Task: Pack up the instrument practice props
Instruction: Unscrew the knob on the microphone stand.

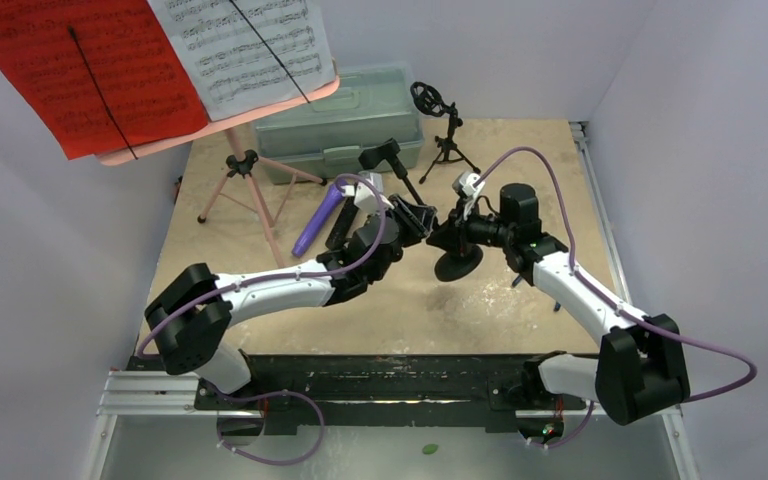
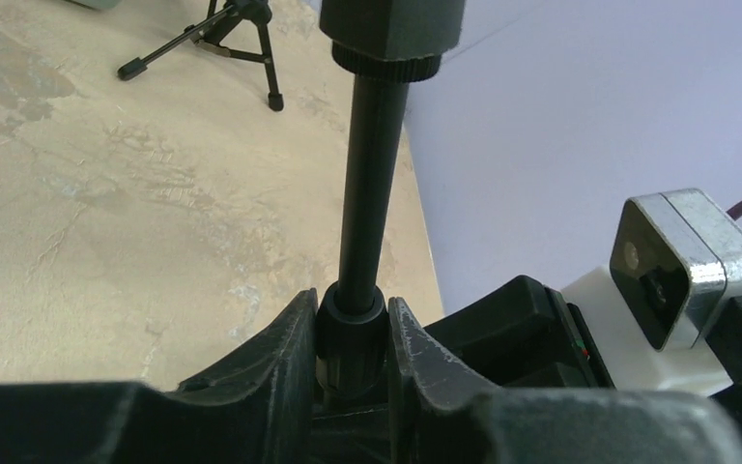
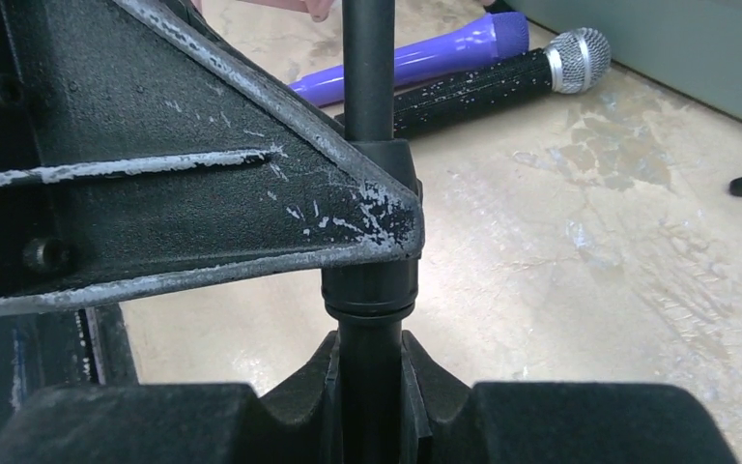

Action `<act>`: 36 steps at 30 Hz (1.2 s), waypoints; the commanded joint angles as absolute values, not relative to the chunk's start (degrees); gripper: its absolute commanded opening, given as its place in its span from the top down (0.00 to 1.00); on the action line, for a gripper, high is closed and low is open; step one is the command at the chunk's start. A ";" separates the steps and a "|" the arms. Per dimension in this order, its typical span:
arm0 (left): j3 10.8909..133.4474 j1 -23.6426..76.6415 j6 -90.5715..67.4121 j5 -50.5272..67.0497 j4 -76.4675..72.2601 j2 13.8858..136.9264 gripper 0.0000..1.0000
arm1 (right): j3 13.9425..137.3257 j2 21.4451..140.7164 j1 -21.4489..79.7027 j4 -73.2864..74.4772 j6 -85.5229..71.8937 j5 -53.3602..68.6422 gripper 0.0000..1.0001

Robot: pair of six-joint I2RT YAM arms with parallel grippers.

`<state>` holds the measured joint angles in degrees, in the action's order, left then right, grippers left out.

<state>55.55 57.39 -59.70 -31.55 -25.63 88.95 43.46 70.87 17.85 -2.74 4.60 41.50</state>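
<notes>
I hold the small black mic mount (image 2: pixel 365 193) above mid-worktop (image 1: pixel 390 310), with the left pincer (image 2: pixel 352 314) clamped on its rod and the right pincer (image 3: pixel 370 346) clamped further along it, evidently to collapse it for the grey-green case (image 1: pixel 355 120).

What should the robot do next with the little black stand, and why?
Probably a gentle twist, or pulling its two grips apart. The left end effector and the right end effector are both shut close together on the thin pole of the same black mic stand, so it looks set up to come apart for packing.
</notes>
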 commanded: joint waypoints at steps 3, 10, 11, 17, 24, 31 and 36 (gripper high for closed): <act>51.66 58.71 -54.60 -24.87 -36.14 83.58 0.37 | 42.46 71.19 14.17 -10.24 -1.81 52.01 1.00; 31.46 55.06 -38.78 -5.61 -57.01 72.90 0.00 | 40.04 71.16 12.08 -20.20 -7.87 69.18 1.00; 29.14 53.30 -39.22 -2.32 -61.44 72.79 0.00 | 39.53 71.45 12.07 -22.28 -9.06 71.43 1.00; 24.79 48.26 -43.95 11.54 -85.67 79.89 0.03 | 38.10 71.60 12.50 -27.05 -11.27 77.44 1.00; 29.64 48.20 -47.20 12.67 -98.85 90.84 0.00 | 38.06 71.96 12.72 -26.83 -11.08 77.70 1.00; 32.85 48.25 -46.57 10.43 -100.90 95.45 0.10 | 38.23 72.40 12.87 -26.20 -10.60 77.87 1.00; 34.79 48.24 -47.58 10.31 -101.95 97.27 0.27 | 38.85 72.91 12.97 -23.65 -8.58 77.70 1.00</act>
